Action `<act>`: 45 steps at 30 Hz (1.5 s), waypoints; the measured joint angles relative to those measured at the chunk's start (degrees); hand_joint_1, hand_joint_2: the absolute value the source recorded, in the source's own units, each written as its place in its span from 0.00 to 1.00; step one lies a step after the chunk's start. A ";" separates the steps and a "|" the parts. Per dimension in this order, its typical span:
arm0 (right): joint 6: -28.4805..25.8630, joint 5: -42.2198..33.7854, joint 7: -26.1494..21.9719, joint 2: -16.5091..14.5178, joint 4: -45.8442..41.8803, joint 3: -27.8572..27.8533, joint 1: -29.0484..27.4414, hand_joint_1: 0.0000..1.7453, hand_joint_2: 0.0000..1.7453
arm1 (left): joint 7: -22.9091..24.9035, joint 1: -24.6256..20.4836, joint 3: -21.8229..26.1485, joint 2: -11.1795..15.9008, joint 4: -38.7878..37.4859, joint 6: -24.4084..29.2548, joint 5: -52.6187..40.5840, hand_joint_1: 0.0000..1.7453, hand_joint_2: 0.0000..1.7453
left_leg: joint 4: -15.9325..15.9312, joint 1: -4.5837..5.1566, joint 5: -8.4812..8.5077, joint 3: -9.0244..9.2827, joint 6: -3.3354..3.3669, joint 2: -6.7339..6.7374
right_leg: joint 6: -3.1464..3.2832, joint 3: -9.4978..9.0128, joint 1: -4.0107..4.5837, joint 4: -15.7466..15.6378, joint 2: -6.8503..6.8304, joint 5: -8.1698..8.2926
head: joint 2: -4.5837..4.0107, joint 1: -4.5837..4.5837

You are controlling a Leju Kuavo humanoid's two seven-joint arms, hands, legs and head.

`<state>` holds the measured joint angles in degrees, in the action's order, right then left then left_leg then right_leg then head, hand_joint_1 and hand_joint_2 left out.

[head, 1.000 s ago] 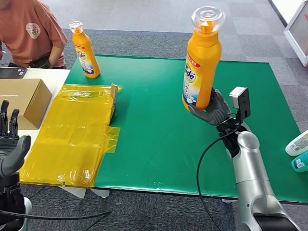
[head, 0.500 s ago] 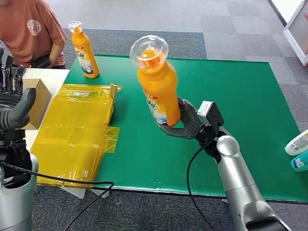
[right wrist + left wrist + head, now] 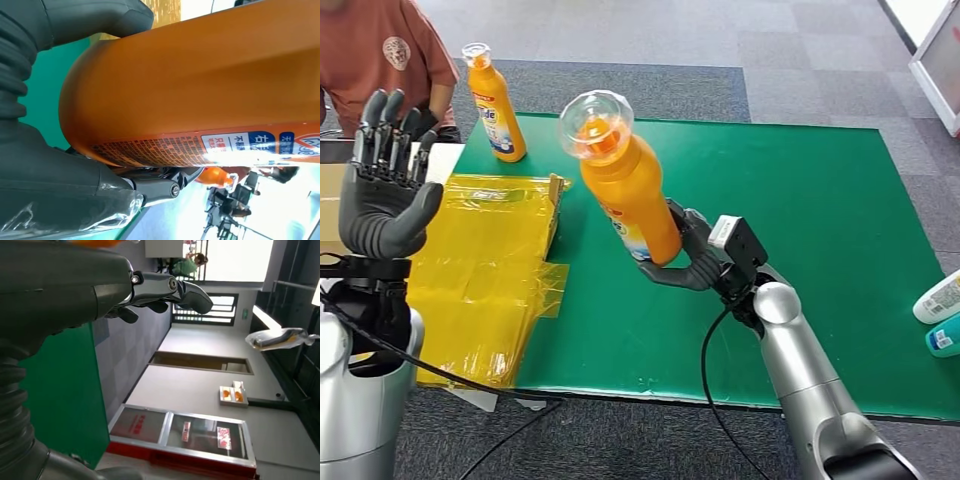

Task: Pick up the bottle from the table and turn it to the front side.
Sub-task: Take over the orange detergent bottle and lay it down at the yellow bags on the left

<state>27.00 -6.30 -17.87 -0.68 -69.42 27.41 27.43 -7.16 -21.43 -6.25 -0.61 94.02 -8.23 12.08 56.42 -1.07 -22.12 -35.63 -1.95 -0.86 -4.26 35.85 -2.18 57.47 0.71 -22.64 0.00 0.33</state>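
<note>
My right hand point(image 3: 693, 255) grips an orange Tide bottle point(image 3: 626, 180) by its lower body, lifted above the green mat point(image 3: 810, 250) and tilted with its clear cap toward me and to the left. Close up, the bottle's orange wall point(image 3: 196, 80) and label text lie against the right hand point(image 3: 56, 165). My left hand point(image 3: 384, 190) is raised over the table's left side, fingers spread and holding nothing; the left wrist view shows its fingers point(image 3: 166, 290) apart in the air. A second orange Tide bottle point(image 3: 495, 105) stands upright at the mat's far left corner.
A yellow plastic bag point(image 3: 482, 270) lies flat on the mat's left part. A cardboard box point(image 3: 329, 200) sits behind my left hand. A person in an orange shirt point(image 3: 380, 60) sits at the far left. Two small bottles point(image 3: 940, 315) lie at the right edge.
My right hand has carried the bottle from the right toward the middle and tipped it leftward. My left hand has risen from low at the left edge to chest height, fingers spread.
</note>
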 joint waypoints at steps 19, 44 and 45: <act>1.08 3.50 -0.88 -0.81 3.41 -1.98 1.40 1.00 1.00 | 3.77 2.23 -11.66 1.33 -3.16 -2.56 17.20 0.00 1.00 | 0.00 0.00 0.00 -0.03 0.00 0.00 | 0.00 0.04 0.00 0.00 0.00 0.00 | 0.00 -0.01; -0.61 5.17 -1.05 -2.34 2.15 1.86 1.42 1.00 1.00 | 4.62 -2.28 -14.58 0.81 -7.90 -0.65 15.26 0.00 1.00 | 0.01 0.00 0.00 -0.05 0.00 0.00 | 0.00 0.04 0.00 0.00 0.00 0.01 | 0.00 0.00; -0.71 5.19 -1.05 -2.41 2.25 1.86 1.43 1.00 1.00 | 4.62 -2.30 -14.74 0.67 -7.90 -0.64 15.23 0.00 1.00 | 0.01 0.00 0.00 -0.05 0.00 0.00 | 0.00 0.05 0.00 0.00 0.00 0.01 | 0.00 0.01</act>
<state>26.29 -1.10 -18.93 -3.09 -67.17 29.27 28.86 -2.54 -23.73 -20.99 0.06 86.12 -8.87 27.31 56.42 -1.06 -22.11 -35.67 -1.96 -0.86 -4.26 35.89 -2.18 57.46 0.72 -22.63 0.00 0.34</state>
